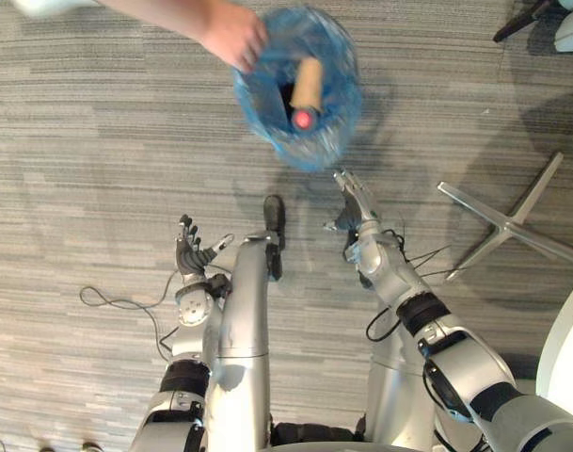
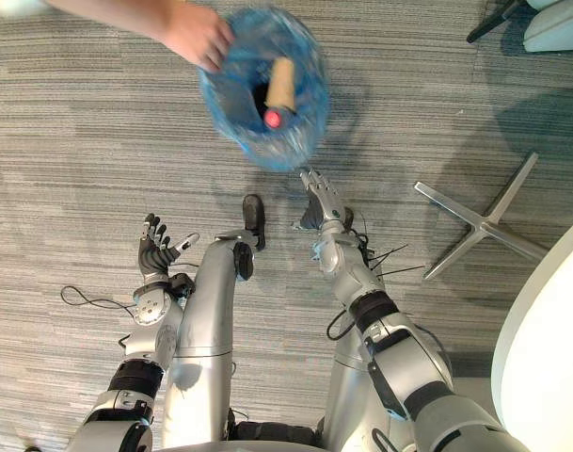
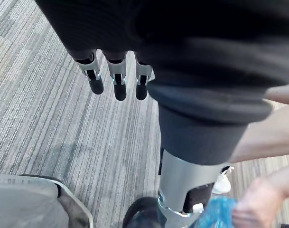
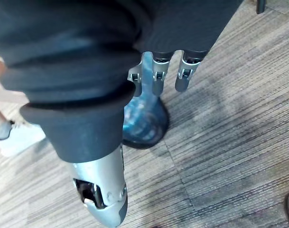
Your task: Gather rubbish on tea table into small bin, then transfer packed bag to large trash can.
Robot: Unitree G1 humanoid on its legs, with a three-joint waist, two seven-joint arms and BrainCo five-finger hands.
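A small bin lined with a blue bag [image 1: 322, 141] stands on the carpet ahead of me. Inside it lies a tan bottle with a red cap [image 1: 307, 89]. A person's hand [image 1: 231, 33] grips the bag's rim on the far left side. My right hand [image 1: 357, 198] reaches toward the bin with straight fingers, its tips just short of the near side and holding nothing. In the right wrist view the blue bag [image 4: 144, 118] shows past the fingers [image 4: 156, 78]. My left hand [image 1: 189, 252] hovers open over the floor at lower left, empty.
A silver star-shaped chair base [image 1: 507, 221] lies on the carpet to the right. A white round table edge [image 2: 549, 348] curves in at the lower right. A person's white shoe [image 4: 18, 137] stands beside the bin. My grey leg [image 3: 25, 199] shows low in the left wrist view.
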